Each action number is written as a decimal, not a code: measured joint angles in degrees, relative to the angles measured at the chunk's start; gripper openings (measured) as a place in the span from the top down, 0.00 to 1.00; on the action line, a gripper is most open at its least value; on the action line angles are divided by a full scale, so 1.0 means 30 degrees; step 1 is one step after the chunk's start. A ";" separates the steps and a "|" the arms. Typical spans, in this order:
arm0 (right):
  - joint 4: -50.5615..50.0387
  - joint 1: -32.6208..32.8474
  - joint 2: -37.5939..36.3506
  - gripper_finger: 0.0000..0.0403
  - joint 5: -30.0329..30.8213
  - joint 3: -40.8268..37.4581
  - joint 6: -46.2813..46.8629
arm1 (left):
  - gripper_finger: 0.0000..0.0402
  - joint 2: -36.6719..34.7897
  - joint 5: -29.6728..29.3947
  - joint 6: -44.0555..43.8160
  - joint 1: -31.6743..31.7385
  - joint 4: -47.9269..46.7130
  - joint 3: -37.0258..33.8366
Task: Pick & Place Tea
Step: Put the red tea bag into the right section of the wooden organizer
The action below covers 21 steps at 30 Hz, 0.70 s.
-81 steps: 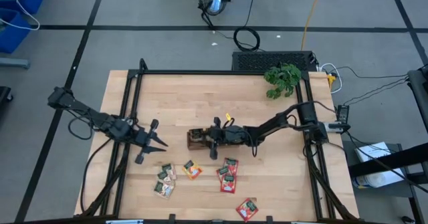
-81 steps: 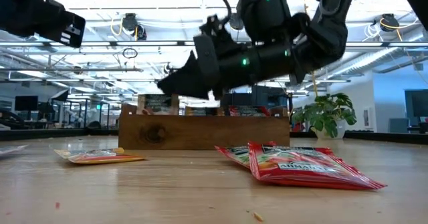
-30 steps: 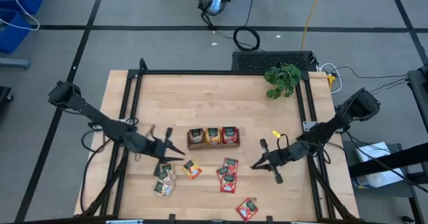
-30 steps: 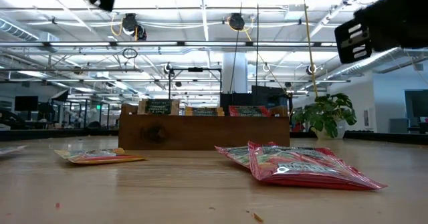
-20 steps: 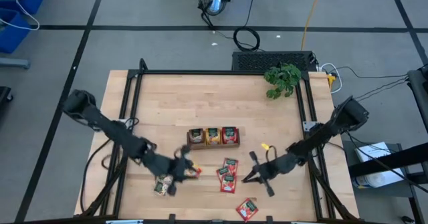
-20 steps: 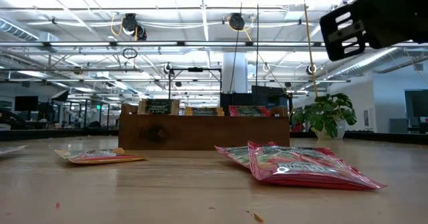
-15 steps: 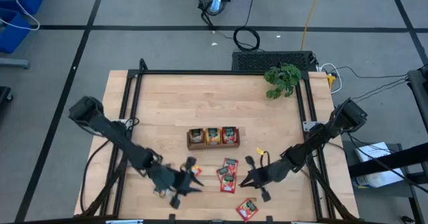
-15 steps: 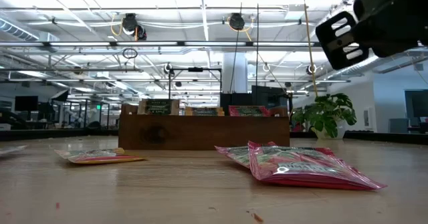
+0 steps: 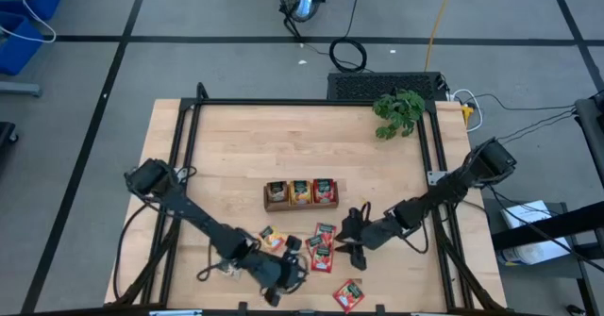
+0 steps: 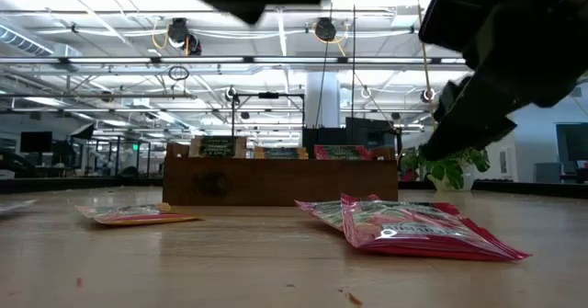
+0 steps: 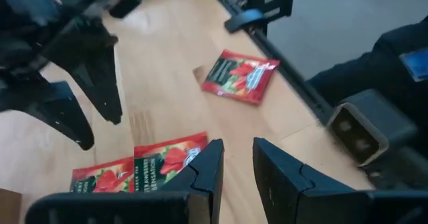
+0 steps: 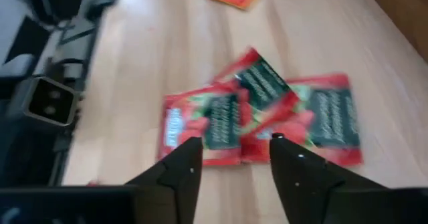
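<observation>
Right gripper (image 9: 351,243) hovers beside the red sachets (image 9: 323,246) in front of the tray (image 9: 300,193), fingers spread, empty. Left gripper (image 9: 294,264) sits left of that pile, fingers slightly parted, holding nothing

Left gripper (image 9: 294,259) now swept in beside the red square sachets (image 9: 323,247) | right gripper (image 9: 350,239) in from the right, fingers parted
</observation>
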 joint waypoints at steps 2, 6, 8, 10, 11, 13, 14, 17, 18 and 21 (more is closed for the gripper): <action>-0.0317 -0.0228 0.0000 0.57 -0.0007 -0.0067 0.0845 | 0.78 0.0205 0.1029 0.0122 0.0526 -0.0015 -0.0093; -0.0295 -0.0472 0.0000 0.53 -0.0086 -0.0363 0.2296 | 0.78 0.0575 0.2695 0.0323 0.1308 0.0290 -0.0117; -0.0330 -0.0445 0.0000 0.52 -0.0441 -0.0568 0.2771 | 0.78 0.1010 0.3096 0.0156 0.1642 0.0585 -0.0107; -0.0118 -0.0281 0.0206 0.52 -0.0587 -0.0682 0.3386 | 0.78 0.1526 0.3114 0.0048 0.1910 0.0665 -0.0132; 0.0228 -0.0178 0.0455 0.52 -0.0603 -0.0685 0.3508 | 0.78 0.1826 0.3145 0.0005 0.2002 0.0958 -0.0132; 0.1347 0.0038 0.0966 0.53 -0.0572 -0.0710 0.3488 | 0.78 0.2192 0.3285 -0.0017 0.2102 0.1641 -0.0132; 0.2362 0.0081 0.1377 0.53 -0.0576 -0.0683 0.3461 | 0.78 0.2288 0.3361 -0.0008 0.2098 0.1723 -0.0132; 0.3101 0.0095 0.2523 0.54 -0.0583 -0.0467 0.3699 | 0.78 0.2322 0.3097 0.0023 0.2062 0.1464 -0.0132; 0.3055 0.0095 0.2968 0.54 -0.0574 -0.0397 0.4019 | 0.78 0.2322 0.2995 -0.0027 0.2059 0.1346 -0.0132; 0.3608 0.0074 0.3836 0.55 -0.0850 -0.0255 0.5017 | 0.78 0.2322 0.2879 -0.0090 0.2086 0.1168 -0.0132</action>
